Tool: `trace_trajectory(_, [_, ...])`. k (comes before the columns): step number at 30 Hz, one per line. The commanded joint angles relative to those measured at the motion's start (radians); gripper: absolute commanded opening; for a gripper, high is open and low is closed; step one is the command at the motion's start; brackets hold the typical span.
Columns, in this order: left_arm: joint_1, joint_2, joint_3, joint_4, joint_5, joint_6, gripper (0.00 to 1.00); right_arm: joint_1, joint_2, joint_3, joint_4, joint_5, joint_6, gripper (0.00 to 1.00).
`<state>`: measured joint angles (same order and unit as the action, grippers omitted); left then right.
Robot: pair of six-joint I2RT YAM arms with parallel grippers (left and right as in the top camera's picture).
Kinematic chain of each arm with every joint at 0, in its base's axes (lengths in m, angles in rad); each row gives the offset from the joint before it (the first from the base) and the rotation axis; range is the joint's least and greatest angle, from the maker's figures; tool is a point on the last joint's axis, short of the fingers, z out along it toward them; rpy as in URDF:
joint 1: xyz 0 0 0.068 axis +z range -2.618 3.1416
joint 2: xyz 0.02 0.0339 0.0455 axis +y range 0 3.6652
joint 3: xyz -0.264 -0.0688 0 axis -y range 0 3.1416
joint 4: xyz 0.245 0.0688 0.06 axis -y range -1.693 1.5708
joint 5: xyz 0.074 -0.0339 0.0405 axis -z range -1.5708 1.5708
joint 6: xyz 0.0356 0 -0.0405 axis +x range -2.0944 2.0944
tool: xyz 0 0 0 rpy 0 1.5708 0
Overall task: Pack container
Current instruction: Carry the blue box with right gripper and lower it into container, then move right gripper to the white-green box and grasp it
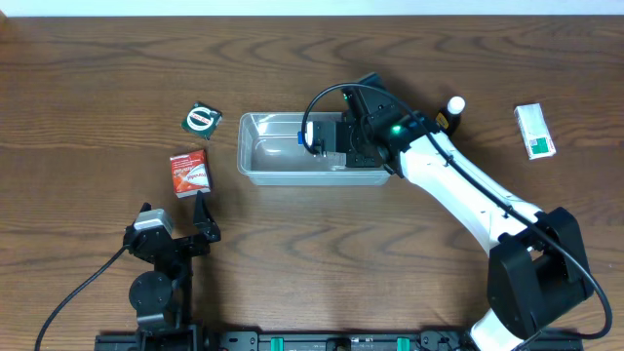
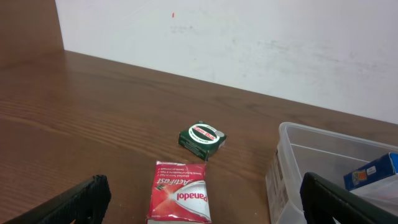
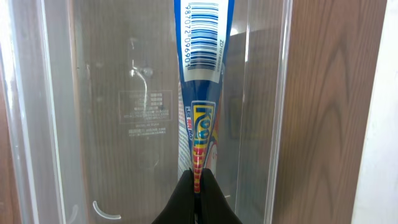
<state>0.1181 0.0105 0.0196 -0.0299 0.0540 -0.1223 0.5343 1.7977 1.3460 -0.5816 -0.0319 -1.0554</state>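
One clear container (image 1: 310, 148) at mid-table, long side running left to right, with bare wood open on all four sides. Inside its right end, the right gripper (image 3: 198, 182), pinched tight on one blue barcoded packet (image 3: 200, 56), held edge-on between the clear walls and touching neither. Left of that packet, a bare stretch of tub floor. Down by the near edge of the table, the left gripper (image 1: 175, 207), spread wide and holding nothing, well above the wood. Just ahead of it, one red Panadol packet (image 1: 188, 174), lying flat, near the container's left end but apart from it. Farther back, one green square packet (image 1: 203, 119) with a round label, off the tub's far left corner, not touching. Past the right end, one small white-capped bottle (image 1: 452, 107), close beside the right arm. Well out to the right, one white-and-green box (image 1: 534, 131). Counted: one tub, one item gripped, four loose on the wood.
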Motion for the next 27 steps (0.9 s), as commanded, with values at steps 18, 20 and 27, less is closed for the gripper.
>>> trace_trajectory(18, [0.005,-0.005,-0.016,-0.037,0.006,0.017,0.98,-0.029,0.019,0.012,0.010,-0.001,0.011,0.84])
trace_trajectory(20, [0.005,-0.005,-0.016,-0.037,0.006,0.017,0.98,-0.026,0.010,0.012,0.013,-0.001,0.011,0.84])
trace_trajectory(27, [0.005,-0.005,-0.016,-0.037,0.006,0.017,0.98,-0.008,-0.108,0.018,0.061,0.010,0.012,0.88])
